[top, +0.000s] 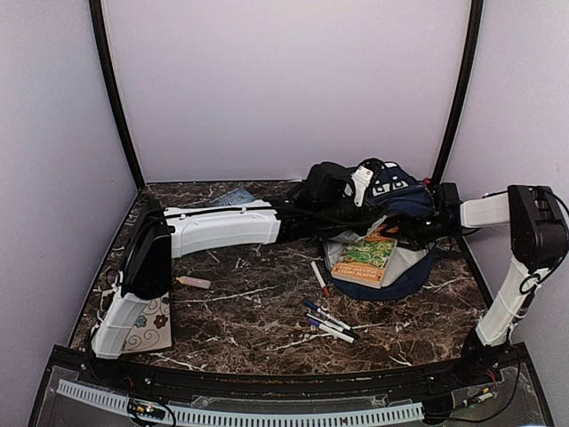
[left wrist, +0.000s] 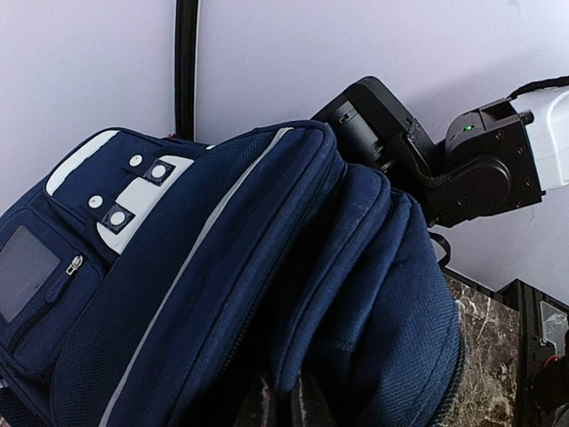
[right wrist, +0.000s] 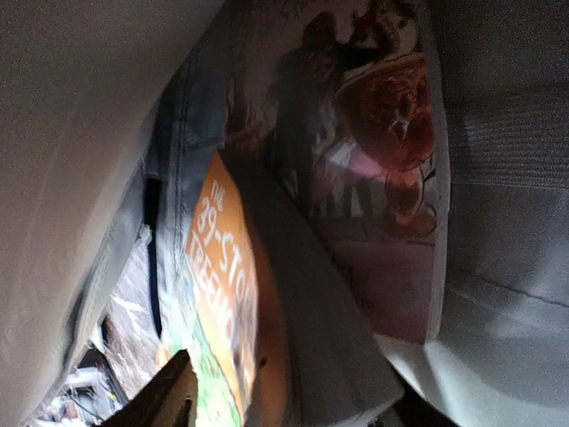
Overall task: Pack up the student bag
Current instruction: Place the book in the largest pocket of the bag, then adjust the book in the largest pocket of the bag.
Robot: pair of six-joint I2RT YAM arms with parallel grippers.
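The student bag (top: 400, 191) lies at the back right of the table, navy with a white studded patch (left wrist: 133, 191). My left gripper (top: 348, 197) is shut on a fold of its upper flap and holds the mouth up; in the left wrist view its fingertips (left wrist: 289, 405) barely show under the fabric. My right gripper (top: 402, 233) reaches into the mouth from the right. In the right wrist view it (right wrist: 284, 405) stands open around the thick edge of an orange-and-green book (right wrist: 222, 276). That book (top: 364, 256) sticks halfway out of the bag. A second book (right wrist: 382, 151) lies deeper against the pale lining.
Several pens (top: 329, 322) lie on the marble table (top: 249, 311) in front of the bag. A small pale eraser-like piece (top: 194, 282) lies at the left. A patterned pouch (top: 147, 334) sits by the left arm's base. A blue item (top: 233, 197) lies at the back wall.
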